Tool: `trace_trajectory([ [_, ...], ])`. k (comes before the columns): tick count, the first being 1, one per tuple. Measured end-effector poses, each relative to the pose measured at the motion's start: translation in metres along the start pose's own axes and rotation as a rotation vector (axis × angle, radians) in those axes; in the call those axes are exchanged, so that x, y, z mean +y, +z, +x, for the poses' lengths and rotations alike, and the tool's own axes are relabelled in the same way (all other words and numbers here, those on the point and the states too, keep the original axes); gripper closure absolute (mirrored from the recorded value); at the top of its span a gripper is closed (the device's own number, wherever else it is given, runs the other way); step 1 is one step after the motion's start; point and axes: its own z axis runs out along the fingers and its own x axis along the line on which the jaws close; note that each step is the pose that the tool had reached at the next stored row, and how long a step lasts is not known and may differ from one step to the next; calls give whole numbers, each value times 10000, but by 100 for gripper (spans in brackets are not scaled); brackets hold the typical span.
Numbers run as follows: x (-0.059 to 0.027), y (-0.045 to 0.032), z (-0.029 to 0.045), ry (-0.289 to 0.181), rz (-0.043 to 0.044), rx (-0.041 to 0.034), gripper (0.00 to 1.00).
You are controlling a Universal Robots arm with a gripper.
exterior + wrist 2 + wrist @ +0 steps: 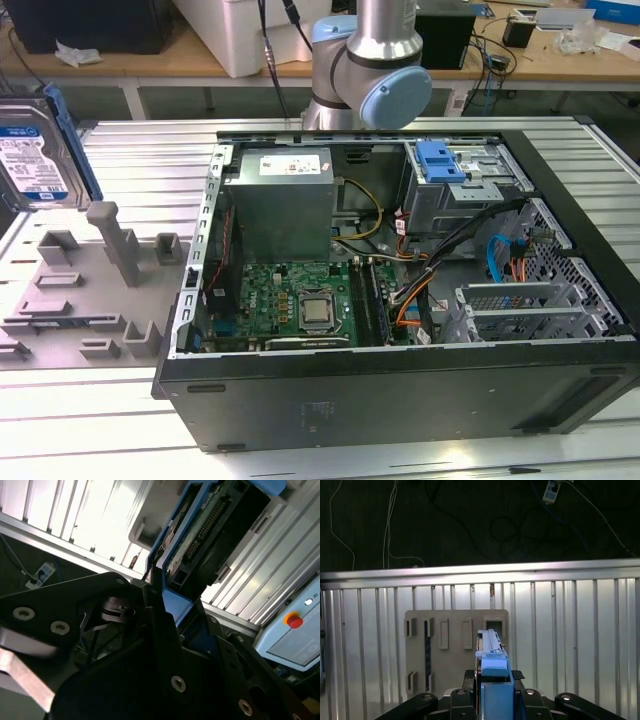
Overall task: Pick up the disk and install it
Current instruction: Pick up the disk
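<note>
The disk (35, 150), silver with a blue-and-white label and a blue carrier frame, stands upright at the exterior view's far left, above the grey fixture plate (90, 290). In the first wrist view the disk (493, 655) is edge-on, its blue frame rising from between the black fingers of my gripper (495, 685), which is shut on it. The second wrist view has the disk (215, 525) from its underside, with the circuit board and blue frame showing, clamped at its near end by the gripper (167, 605).
An open computer case (400, 385) lies on the slatted metal table (150, 160), with a grey power-supply box (280, 205) and a drive bay carrying a light-blue clip (440, 160). The arm's base (365, 50) stands behind the case. The fixture plate (455, 630) lies below the disk.
</note>
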Motion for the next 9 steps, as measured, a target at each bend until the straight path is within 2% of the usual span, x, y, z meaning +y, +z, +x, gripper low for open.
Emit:
trace_trajectory([
  [9, -1, -142, 12, 0, 3, 0, 64],
])
